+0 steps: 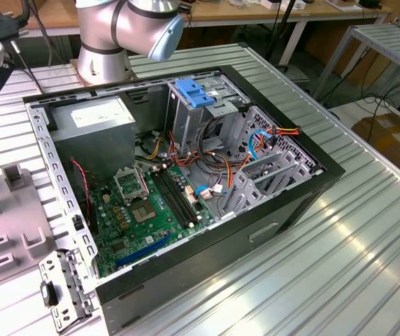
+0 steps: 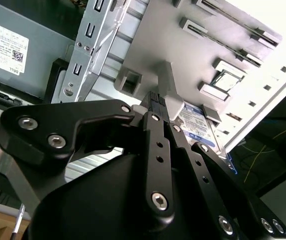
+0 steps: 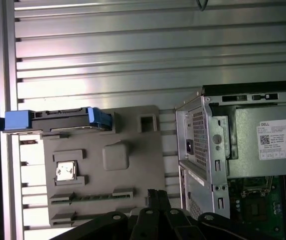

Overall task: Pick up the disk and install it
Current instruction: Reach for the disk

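Disk (image 3: 58,119) stands on edge in its blue carrier along one edge of the grey holder plate (image 3: 133,165), on the slatted table (image 3: 133,60) beside the open computer case (image 3: 203,150). It is well apart from your gripper (image 3: 156,194), whose fingers look closed together and empty. Coming down like that would likely topple the carrier rather than straddle it. The second wrist view adds the disk's labelled face; the exterior view adds the blue latch piece (image 1: 195,93), easily mistaken for the carrier.
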